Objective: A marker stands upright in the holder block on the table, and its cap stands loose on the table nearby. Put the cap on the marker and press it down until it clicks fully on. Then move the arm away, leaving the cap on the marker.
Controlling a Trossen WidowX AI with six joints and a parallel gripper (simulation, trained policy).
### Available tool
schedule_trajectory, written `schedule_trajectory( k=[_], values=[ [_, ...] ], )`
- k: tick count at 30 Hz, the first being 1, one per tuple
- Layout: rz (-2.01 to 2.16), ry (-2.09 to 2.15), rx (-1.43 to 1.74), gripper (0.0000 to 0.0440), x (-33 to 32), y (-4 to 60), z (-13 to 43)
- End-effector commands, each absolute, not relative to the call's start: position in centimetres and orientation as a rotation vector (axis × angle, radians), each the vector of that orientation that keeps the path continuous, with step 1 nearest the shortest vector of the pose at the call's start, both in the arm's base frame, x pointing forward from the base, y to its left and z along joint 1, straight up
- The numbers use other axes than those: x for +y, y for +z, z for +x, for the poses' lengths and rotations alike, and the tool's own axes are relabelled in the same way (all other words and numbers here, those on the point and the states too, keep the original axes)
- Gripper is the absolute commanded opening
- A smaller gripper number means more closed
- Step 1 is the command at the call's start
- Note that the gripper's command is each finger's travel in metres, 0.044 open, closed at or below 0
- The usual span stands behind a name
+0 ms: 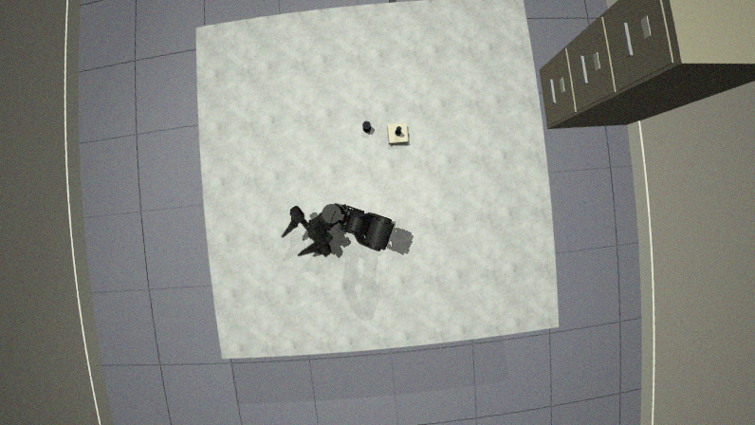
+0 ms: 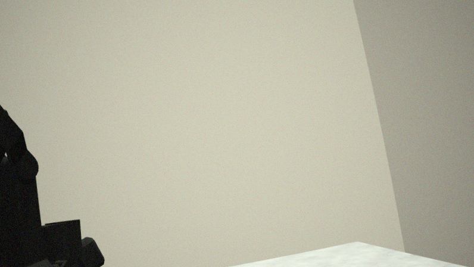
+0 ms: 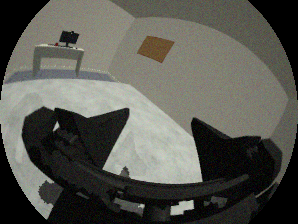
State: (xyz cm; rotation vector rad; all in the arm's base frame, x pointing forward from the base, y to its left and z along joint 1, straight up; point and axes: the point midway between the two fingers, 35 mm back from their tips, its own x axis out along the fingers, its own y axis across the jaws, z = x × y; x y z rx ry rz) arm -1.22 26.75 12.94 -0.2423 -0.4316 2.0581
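The cap (image 1: pixel 366 126) is a small dark cylinder standing on the pale table (image 1: pixel 449 211), left of the holder block in the top view. The holder block (image 1: pixel 393 139) is a small cream square. The dark marker (image 1: pixel 398 130) stands upright in it, seen from above, with no cap on it. My gripper (image 1: pixel 290 246) (image 3: pixel 161 116) is open with nothing between its fingers. It is well to the lower left of the cap and block in the top view, pointing away from them. The wrist view and the exterior view show neither cap nor marker.
A dark drawer cabinet (image 1: pixel 591 68) stands beyond the table's right edge. The exterior view shows part of the black arm (image 2: pixel 19 205) at the left, a table corner (image 2: pixel 355 253) and walls. The wrist view shows a distant desk (image 3: pixel 58 51) and a brown wall panel (image 3: pixel 156 49).
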Motion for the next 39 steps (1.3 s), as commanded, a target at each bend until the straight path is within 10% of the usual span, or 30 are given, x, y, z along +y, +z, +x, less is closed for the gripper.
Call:
schedule_trajectory(
  k=[1,8,39],
  values=[
    [-0.245,2.055,-0.421,0.0375,26.8,12.8,-1.1],
    [-0.277,2.020,-0.349,0.0235,27.4,11.9,0.4],
    [-0.356,1.875,-0.024,0.0323,28.9,9.8,7.7]
  ],
)
